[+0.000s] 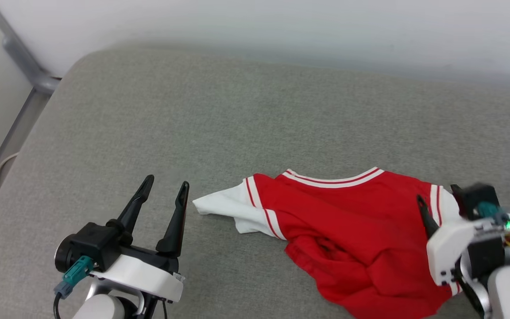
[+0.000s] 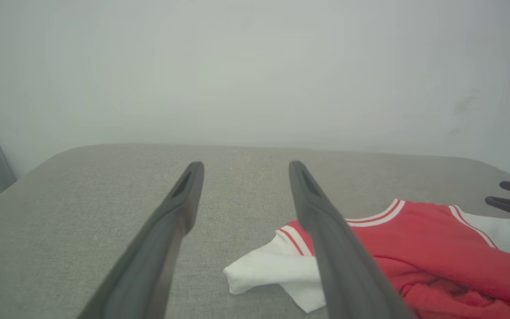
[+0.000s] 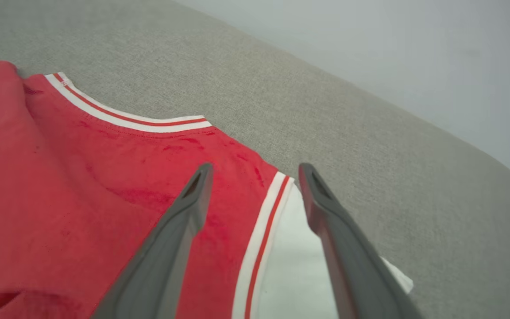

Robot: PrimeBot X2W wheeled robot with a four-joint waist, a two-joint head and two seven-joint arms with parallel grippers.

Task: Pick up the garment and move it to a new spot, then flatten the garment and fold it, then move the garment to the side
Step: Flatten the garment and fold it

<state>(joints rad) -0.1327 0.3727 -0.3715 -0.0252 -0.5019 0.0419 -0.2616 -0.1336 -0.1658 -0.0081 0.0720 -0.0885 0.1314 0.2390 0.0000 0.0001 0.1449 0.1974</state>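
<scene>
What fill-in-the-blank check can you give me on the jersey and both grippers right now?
1. The red jersey T-shirt has short sleeves coloured ____.
2. It lies rumpled on a ____ fabric surface.
3. The left gripper hangs beside the jersey, touching nothing, fingers ____.
4. The right gripper has its open fingers either side of the striped seam joining the red body to a white ____.

Missing words: white; grey; open; sleeve.
</scene>
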